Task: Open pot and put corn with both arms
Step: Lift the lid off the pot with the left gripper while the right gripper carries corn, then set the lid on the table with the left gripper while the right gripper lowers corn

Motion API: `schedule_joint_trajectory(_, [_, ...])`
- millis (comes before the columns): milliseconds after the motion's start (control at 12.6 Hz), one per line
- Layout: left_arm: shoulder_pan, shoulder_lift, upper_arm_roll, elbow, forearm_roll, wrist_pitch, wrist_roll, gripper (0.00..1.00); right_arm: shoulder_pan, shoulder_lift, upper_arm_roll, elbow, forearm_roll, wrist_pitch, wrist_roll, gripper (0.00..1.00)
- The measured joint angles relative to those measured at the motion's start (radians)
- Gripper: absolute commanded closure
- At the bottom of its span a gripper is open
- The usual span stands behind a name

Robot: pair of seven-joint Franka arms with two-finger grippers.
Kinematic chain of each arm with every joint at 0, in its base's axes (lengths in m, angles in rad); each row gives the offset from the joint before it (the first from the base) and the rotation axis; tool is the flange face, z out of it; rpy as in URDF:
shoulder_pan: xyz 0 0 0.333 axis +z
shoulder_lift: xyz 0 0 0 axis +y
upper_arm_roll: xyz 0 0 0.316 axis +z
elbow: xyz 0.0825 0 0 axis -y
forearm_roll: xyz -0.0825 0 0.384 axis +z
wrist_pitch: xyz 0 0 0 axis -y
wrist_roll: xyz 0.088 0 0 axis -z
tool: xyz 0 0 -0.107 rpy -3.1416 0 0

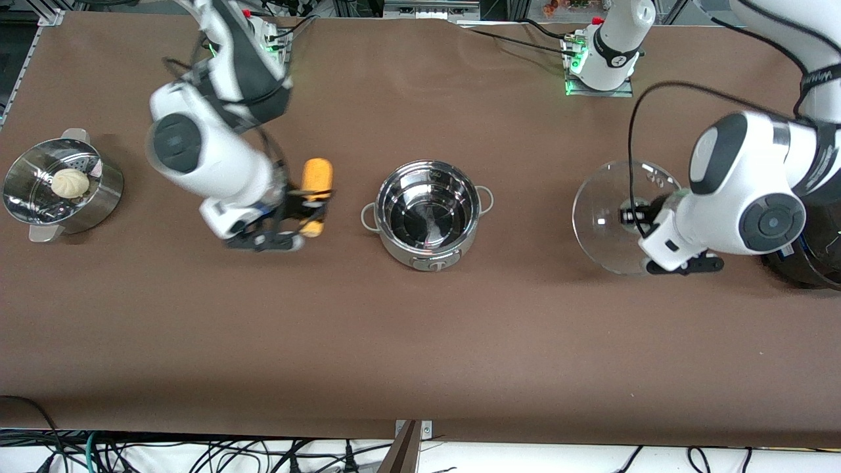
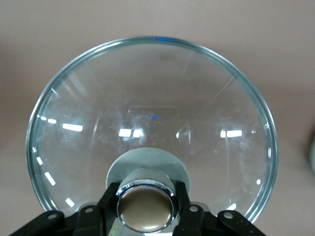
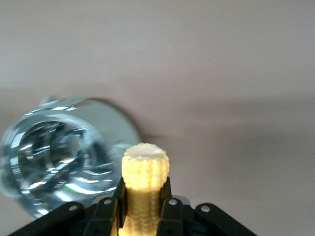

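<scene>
Two steps done: left gripper (image 2: 145, 206) clamps lid (image 2: 152, 123) off pot (image 1: 427, 213); right gripper (image 3: 142, 206) clamps corn (image 3: 143, 182) beside pot. Drop-in remains.

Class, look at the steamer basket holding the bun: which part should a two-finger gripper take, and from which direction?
Grip the steamer basket by one of its two flat rim tabs, coming down from above. The tabs jut out from the round wall, which looks too wide to span, and the bun sits near the middle.

Shiny steel pot (image 1: 427, 213), clear glass lid (image 2: 152, 128), matt brown table (image 1: 420, 341).
</scene>
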Motion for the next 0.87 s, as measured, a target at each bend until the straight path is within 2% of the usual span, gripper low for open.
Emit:
schedule_joint_trajectory(79, [0.008, 0.012, -0.001, -0.101, 0.015, 0.153, 0.016, 0.68, 0.062, 0.026, 0.001, 0.019, -0.015, 0.029, 0.081, 1.0])
schedule_joint_trajectory(158, [0.006, 0.027, -0.005, -0.196, 0.035, 0.297, 0.019, 0.11, 0.115, 0.058, 0.001, 0.035, -0.037, 0.062, 0.149, 1.0])
schedule_joint_trajectory(238, [0.003, 0.042, -0.011, -0.272, 0.046, 0.405, 0.019, 0.0, 0.159, 0.093, 0.0, 0.047, -0.071, 0.091, 0.207, 1.0])
schedule_joint_trajectory(317, [0.001, 0.051, -0.018, -0.311, 0.048, 0.448, 0.019, 0.0, 0.194, 0.129, 0.0, 0.054, -0.114, 0.12, 0.262, 1.0])
schedule_joint_trajectory(475, [0.0, 0.037, -0.022, -0.314, 0.049, 0.44, 0.019, 0.0, 0.24, 0.204, -0.001, 0.06, -0.187, 0.188, 0.332, 1.0])
schedule_joint_trajectory(713, [0.0, -0.054, -0.025, -0.251, 0.049, 0.303, 0.019, 0.0, 0.25, 0.283, -0.006, 0.071, -0.228, 0.26, 0.35, 1.0])
schedule_joint_trajectory(871, [0.0, -0.166, -0.033, -0.187, 0.004, 0.203, 0.016, 0.0, 0.251, 0.299, -0.007, 0.08, -0.241, 0.265, 0.35, 1.0])
